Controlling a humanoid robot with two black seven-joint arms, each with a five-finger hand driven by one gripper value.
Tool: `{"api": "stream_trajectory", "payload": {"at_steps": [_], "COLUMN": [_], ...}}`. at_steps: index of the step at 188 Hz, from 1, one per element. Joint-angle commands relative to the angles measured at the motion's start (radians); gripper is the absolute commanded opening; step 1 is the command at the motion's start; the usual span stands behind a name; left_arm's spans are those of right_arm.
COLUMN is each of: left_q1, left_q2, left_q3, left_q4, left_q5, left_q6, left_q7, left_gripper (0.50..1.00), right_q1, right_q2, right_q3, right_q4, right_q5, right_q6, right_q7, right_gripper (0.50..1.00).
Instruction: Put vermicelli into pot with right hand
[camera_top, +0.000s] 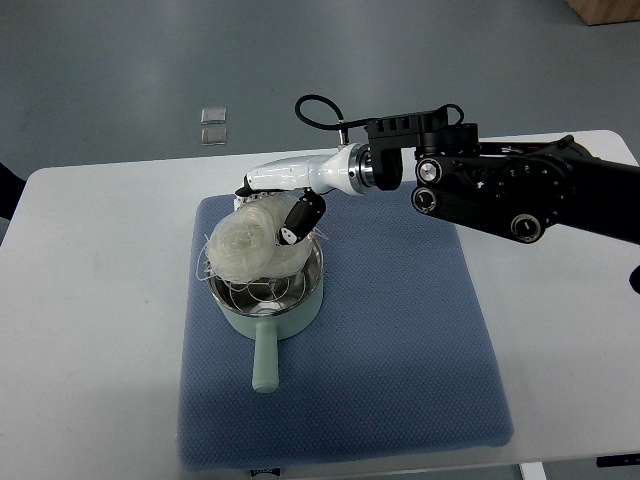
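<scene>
Now we see our right hand (285, 200) over the pot (268, 290). Its arm (500, 185) comes in from the right edge of the table (90, 300). The arm is black near the edge and white near the hand.

The hand is curled around the vermicelli (245, 245). The white noodle bundle is big and round, like a nest. It sits at the far left part of the pot, partly over the rim. Thin noodle ends stick out past the left side of the pot. The dark fingers (298, 218) press on the right side of the bundle. We think the hand is gripping the noodles, but the bundle hides part of the fingers, so we are not fully sure.

The pot is pale green with a shiny inside. Its handle (265, 362) points toward the near edge of the table. The pot stands on a blue mat (400, 350), near the far left corner of the mat. The mat lies in the middle of the white table.

Two small clear squares (212, 124) lie on the grey floor past the far edge of the table.
</scene>
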Motion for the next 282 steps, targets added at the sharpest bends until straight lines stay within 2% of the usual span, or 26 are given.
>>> {"api": "stream_trajectory", "payload": {"at_steps": [1, 11, 20, 93, 111, 148, 181, 212, 245, 282], "left_q1": [-0.001, 0.001, -0.001, 0.001, 0.001, -0.001, 0.001, -0.001, -0.001, -0.001], "left_q2": [0.0, 0.0, 0.0, 0.0, 0.0, 0.0, 0.0, 0.0, 0.0, 0.0], "left_q3": [0.0, 0.0, 0.0, 0.005, 0.005, 0.003, 0.003, 0.002, 0.0, -0.003], "left_q4": [-0.003, -0.003, -0.003, -0.003, -0.002, -0.002, 0.0, 0.003, 0.005, 0.005], "left_q5": [0.0, 0.0, 0.0, 0.0, 0.0, 0.0, 0.0, 0.0, 0.0, 0.0], "left_q6": [0.0, 0.0, 0.0, 0.0, 0.0, 0.0, -0.002, 0.0, 0.0, 0.0], "left_q7": [0.0, 0.0, 0.0, 0.0, 0.0, 0.0, 0.0, 0.0, 0.0, 0.0], "left_gripper": [1.0, 1.0, 1.0, 1.0, 1.0, 1.0, 1.0, 1.0, 1.0, 1.0], "right_q1": [-0.005, -0.005, -0.005, -0.004, -0.004, -0.012, -0.127, -0.229, -0.34, -0.423], "right_q2": [-0.005, -0.009, -0.012, -0.052, -0.063, -0.097, -0.172, -0.258, -0.286, -0.259], "right_q3": [-0.001, -0.001, -0.001, 0.003, 0.011, 0.072, 0.238, 0.368, 0.5, 0.592], "right_q4": [-0.001, -0.001, -0.001, -0.002, -0.004, -0.042, -0.073, -0.091, -0.133, -0.165], "right_q5": [0.0, 0.002, 0.002, 0.01, 0.014, 0.02, 0.043, 0.185, 0.442, 0.755], "right_q6": [-0.001, 0.003, 0.008, 0.009, 0.009, -0.009, -0.011, -0.015, -0.095, -0.285], "right_q7": [0.0, 0.0, 0.0, -0.004, -0.005, -0.005, -0.007, -0.007, -0.008, -0.008], "right_gripper": [0.797, 0.842, 0.852, 0.862, 0.879, 0.879, 0.897, 0.901, 0.909, 0.919]}}
